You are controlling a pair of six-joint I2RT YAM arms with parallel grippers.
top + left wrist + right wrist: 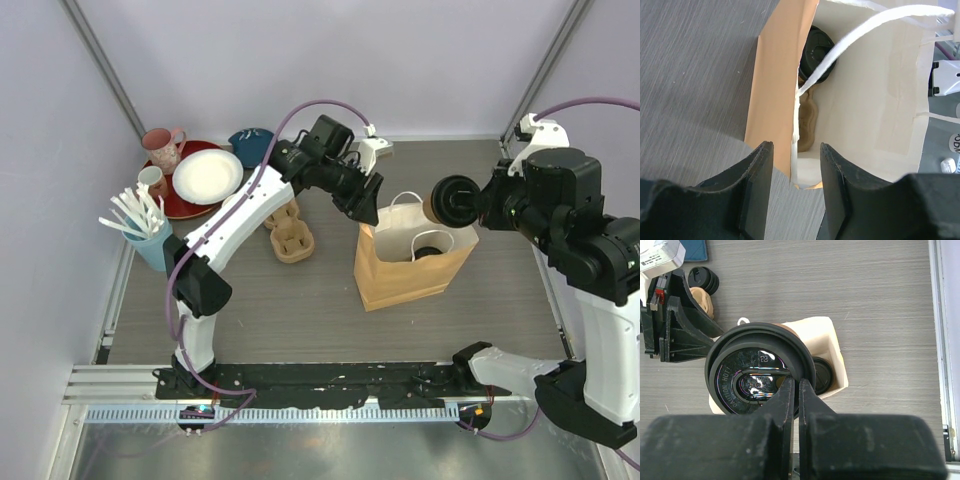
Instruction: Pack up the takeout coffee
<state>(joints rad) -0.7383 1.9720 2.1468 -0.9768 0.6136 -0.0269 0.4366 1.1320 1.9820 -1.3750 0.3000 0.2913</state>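
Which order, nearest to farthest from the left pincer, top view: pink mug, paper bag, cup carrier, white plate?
1. paper bag, at the left pincer
2. cup carrier, to its left
3. white plate, far left
4. pink mug, back left

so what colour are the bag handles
White handles on a brown paper bag; they show best in the left wrist view.

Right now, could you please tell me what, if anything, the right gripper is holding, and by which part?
The right gripper holds a takeout coffee cup, pinching the rim of its black lid between shut fingers.
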